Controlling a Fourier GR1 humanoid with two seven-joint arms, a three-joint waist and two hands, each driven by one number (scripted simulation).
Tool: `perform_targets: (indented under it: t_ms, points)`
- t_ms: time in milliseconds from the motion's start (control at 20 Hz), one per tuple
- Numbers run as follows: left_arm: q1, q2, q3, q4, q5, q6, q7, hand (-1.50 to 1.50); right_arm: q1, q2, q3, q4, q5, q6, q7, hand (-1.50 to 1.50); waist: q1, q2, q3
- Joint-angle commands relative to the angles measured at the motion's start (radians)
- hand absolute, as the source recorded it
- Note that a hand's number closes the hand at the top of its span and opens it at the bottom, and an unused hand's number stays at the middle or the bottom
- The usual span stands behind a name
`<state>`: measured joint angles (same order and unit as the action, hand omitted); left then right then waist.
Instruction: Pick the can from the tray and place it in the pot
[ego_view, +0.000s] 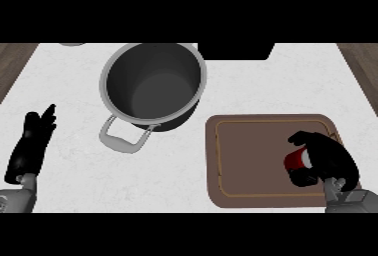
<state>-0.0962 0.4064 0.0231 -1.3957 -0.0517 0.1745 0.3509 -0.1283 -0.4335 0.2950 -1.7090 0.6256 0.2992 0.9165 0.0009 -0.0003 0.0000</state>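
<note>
While my right hand (328, 160) curls round the red can (295, 160) on the brown tray's (244, 165) right side, my left hand (33, 137) rests open, left of the pot (153, 82).

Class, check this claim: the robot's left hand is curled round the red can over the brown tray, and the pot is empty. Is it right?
No. The head view shows the right hand curled round the red can over the brown tray; the left hand rests open. The pot is empty.
</note>
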Motion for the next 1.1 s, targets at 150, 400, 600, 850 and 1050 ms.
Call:
perform_targets:
  t_ms: [150, 400, 600, 850, 1050]
  points:
    - [-0.054, 0.001, 0.043, -0.006, -0.014, -0.023, 0.056, 0.0, -0.005, -0.035, -0.011, 0.03, 0.133, -0.018, -0.119, 1.5, -0.001, 0.0, 0.0]
    - [-0.017, -0.039, 0.03, -0.027, -0.046, -0.011, 0.05, 0.0, 0.067, -0.082, -0.022, -0.042, 0.208, -0.053, -0.2, 1.5, -0.006, -0.001, 0.0]
    - [0.05, -0.021, 0.05, -0.099, -0.035, -0.06, 0.05, 0.0, -0.029, -0.025, -0.031, -0.066, 0.266, -0.005, -0.12, 1.5, 0.002, -0.001, 0.0]
    - [0.005, -0.062, 0.058, 0.008, -0.065, -0.051, -0.008, 0.0, 0.002, 0.038, 0.011, 0.06, 0.292, -0.105, -0.305, 1.5, 0.0, 0.0, 0.0]
    - [-0.008, -0.054, 0.074, -0.02, -0.076, -0.062, 0.016, 0.0, -0.027, 0.066, 0.018, 0.084, 0.411, -0.174, -0.297, 1.5, 0.0, 0.0, 0.0]
